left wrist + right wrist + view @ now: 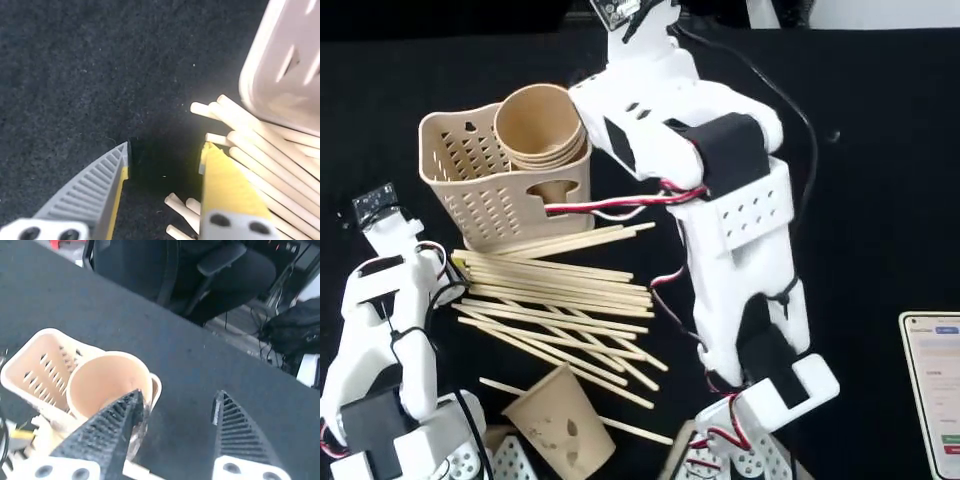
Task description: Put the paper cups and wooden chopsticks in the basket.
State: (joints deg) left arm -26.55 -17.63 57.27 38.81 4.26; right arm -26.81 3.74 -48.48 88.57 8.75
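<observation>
A beige slotted basket stands at the back left with a stack of paper cups upright inside it. Another paper cup lies on its side near the front. Several wooden chopsticks lie in a loose pile between the two. My left gripper is open low over the black cloth, one yellow-taped finger at the chopsticks' ends beside the basket. My right gripper hangs open above the table beside the stacked cups, holding nothing.
A phone lies at the right edge of the table. The right arm's white body spans the middle, with red and white cables by the basket. Black cloth covers the table.
</observation>
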